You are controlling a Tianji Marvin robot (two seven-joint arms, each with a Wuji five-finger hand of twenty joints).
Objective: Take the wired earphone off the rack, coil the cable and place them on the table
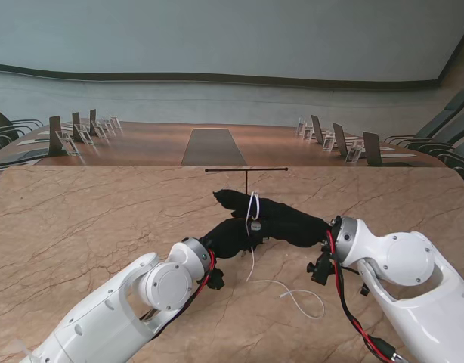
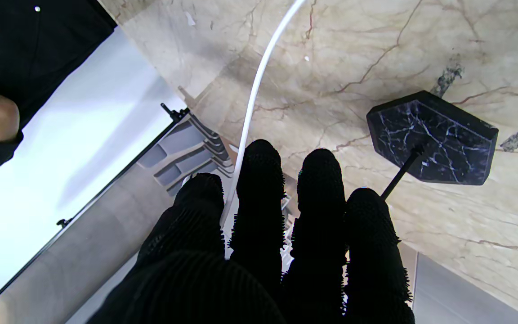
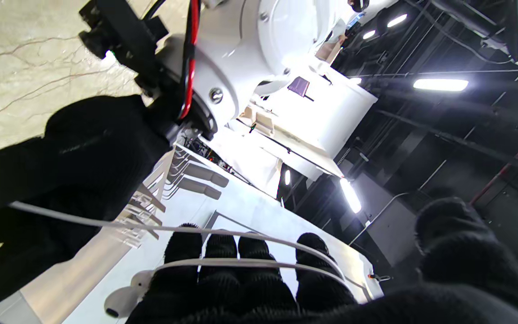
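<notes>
The white earphone cable (image 1: 253, 206) is looped around the fingers of my right hand (image 1: 281, 219), which reaches leftward at mid-table. In the right wrist view two turns of cable (image 3: 241, 262) cross those fingers (image 3: 216, 270), and an earbud (image 3: 122, 300) hangs beside them. My left hand (image 1: 232, 236) sits just nearer to me, touching the right, with the cable (image 2: 252, 103) pinched between two of its fingers (image 2: 259, 189). The loose end (image 1: 292, 291) trails on the table. The black T-shaped rack (image 1: 247, 170) stands bare just beyond the hands; its dark marble base (image 2: 434, 139) shows in the left wrist view.
The marble table (image 1: 81, 227) spreads wide on both sides of the hands. Its far edge meets a long conference table (image 1: 213, 145) lined with chairs and name stands. Both white forearms fill the near corners.
</notes>
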